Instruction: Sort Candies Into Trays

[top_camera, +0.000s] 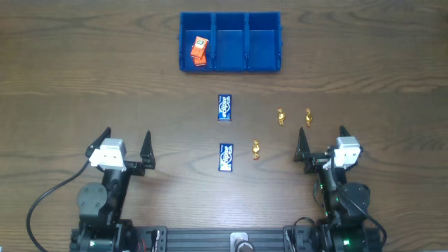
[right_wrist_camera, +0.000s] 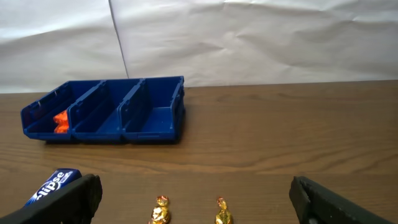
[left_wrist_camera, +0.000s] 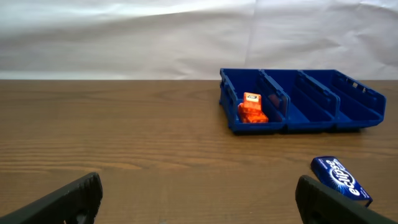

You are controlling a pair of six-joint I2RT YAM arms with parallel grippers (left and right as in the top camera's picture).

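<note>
Lab test setup: wood-grain table [top_camera: 70, 84], plain white cloth backdrop [left_wrist_camera: 124, 37] behind it

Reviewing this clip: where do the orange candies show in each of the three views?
Top view: orange candies in the left compartment of the blue tray, across the table from both arms.
Left wrist view: candies in the tray's end compartment on this arm's side.
Right wrist view: candies in the end compartment farthest from this arm, partly behind its wall.
Shared landmark: the three-compartment blue tray.
</note>
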